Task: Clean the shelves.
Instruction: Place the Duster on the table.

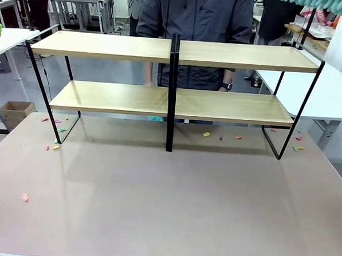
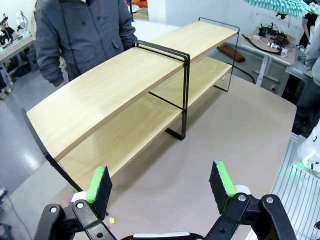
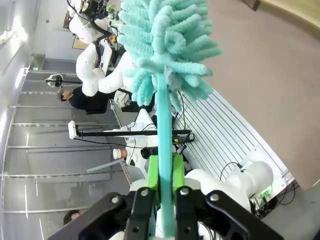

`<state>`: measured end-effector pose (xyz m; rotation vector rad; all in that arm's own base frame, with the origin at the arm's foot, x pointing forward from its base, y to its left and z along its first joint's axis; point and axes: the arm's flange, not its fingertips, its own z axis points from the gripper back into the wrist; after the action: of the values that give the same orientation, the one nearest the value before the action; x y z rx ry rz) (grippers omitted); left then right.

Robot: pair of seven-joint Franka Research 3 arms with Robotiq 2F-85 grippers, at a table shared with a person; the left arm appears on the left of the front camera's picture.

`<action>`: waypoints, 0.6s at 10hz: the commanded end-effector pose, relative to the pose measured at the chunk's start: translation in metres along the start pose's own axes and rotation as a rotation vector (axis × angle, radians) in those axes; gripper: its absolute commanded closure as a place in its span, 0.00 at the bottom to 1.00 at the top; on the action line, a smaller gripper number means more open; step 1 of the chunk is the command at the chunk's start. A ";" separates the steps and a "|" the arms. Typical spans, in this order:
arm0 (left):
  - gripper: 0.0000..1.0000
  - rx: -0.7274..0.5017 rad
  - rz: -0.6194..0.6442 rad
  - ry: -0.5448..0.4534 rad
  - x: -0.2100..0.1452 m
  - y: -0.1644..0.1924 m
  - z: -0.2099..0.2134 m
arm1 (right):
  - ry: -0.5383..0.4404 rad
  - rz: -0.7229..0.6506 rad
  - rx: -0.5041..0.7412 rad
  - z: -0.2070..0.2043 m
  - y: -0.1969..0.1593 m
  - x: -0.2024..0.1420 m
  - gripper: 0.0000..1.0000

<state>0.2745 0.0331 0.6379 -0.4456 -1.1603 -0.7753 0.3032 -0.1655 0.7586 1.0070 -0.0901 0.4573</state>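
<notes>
The shelves [image 1: 106,46] are a wide two-tier rack of light-wood boards on a thin black frame with a central upright, standing at the far side of the table; both boards look bare. The left wrist view shows the shelves [image 2: 115,90] slantwise, beyond my left gripper [image 2: 161,187], which hangs open above the table with nothing between its green pads. My right gripper [image 3: 162,175] is shut on the teal handle of a fluffy teal duster [image 3: 165,45]. The duster head [image 1: 323,5] shows at the front view's top right corner, above the rack's right end.
A person in a dark jacket [image 1: 194,17] stands behind the rack. Small coloured scraps [image 1: 55,146] lie on the brown table [image 1: 167,208] by the rack's feet, under it and at the left. A cardboard box [image 1: 14,109] sits on the floor at left; white tables flank both sides.
</notes>
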 end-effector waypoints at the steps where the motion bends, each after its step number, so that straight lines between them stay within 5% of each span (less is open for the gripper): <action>1: 0.00 -0.009 -0.005 -0.004 -0.001 0.001 -0.001 | -0.001 0.010 -0.001 -0.001 0.001 -0.002 0.88; 6: 0.00 -0.009 -0.005 -0.004 -0.001 0.001 -0.001 | -0.001 0.010 -0.001 -0.001 0.001 -0.002 0.88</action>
<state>0.2745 0.0331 0.6379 -0.4456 -1.1603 -0.7753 0.3027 -0.1657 0.7588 1.0072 -0.0910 0.4578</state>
